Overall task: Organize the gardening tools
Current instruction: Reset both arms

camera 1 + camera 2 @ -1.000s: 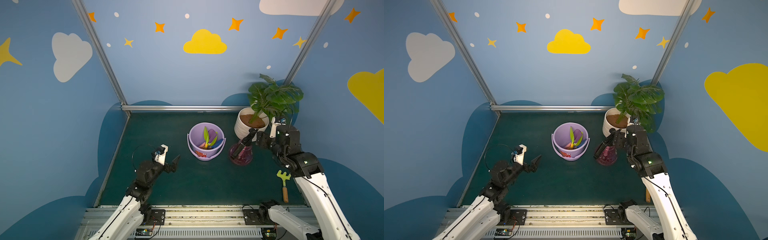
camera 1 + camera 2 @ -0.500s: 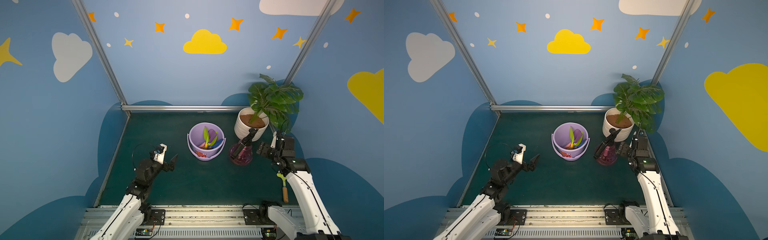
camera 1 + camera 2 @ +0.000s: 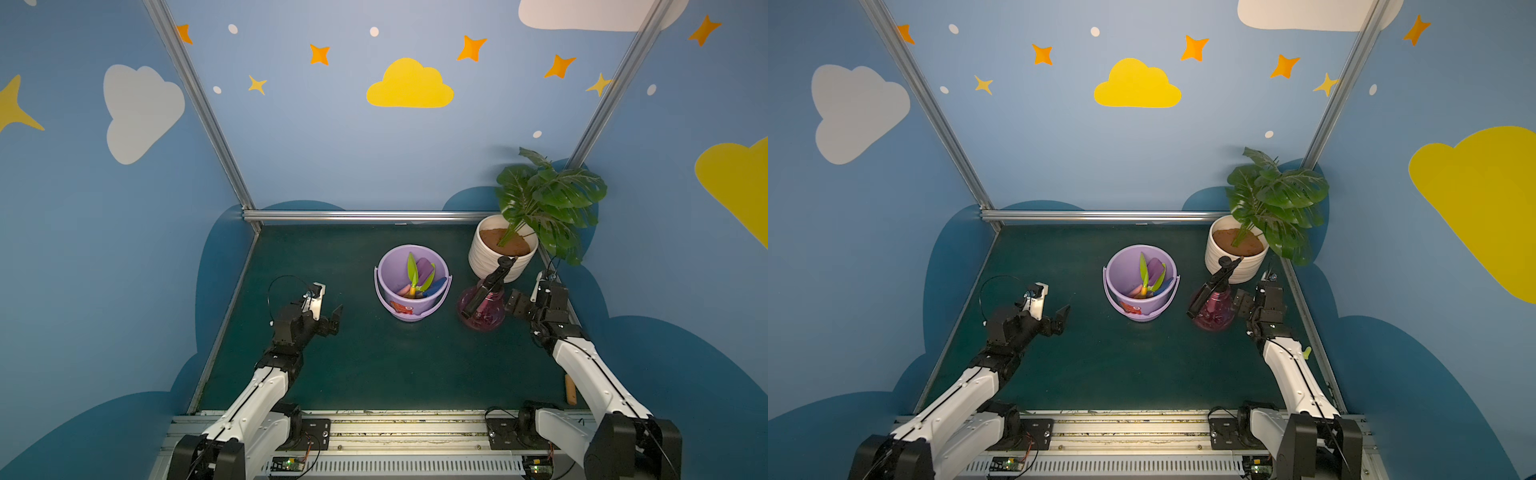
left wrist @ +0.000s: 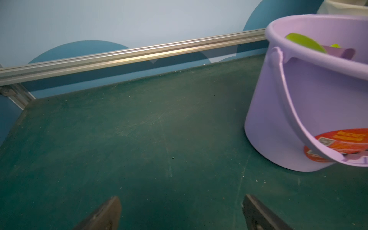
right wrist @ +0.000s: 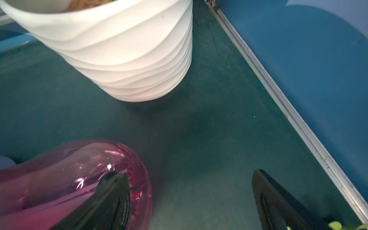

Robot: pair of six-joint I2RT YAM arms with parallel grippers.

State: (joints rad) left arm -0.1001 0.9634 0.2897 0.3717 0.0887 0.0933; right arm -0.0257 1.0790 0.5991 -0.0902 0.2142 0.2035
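Both top views: trowels (image 3: pixel 412 270) inside lilac bucket (image 3: pixel 394 266), plant (image 3: pixel 548 195) in pot (image 3: pixel 482 259).

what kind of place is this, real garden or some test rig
Likely a robot test booth styled as a toy garden: left arm and right arm on a rail, painted yellow cloud, lilac bucket of toy trowels.

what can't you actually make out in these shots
Trowels: lower ends and exact count, in both top views, buried inside the bucket.
Wooden-handled tool: head hidden behind the right arm in a top view.
Spray bottle: top and trigger cut off by the right wrist view's edge.
Bucket sticker: print blurred in the left wrist view.
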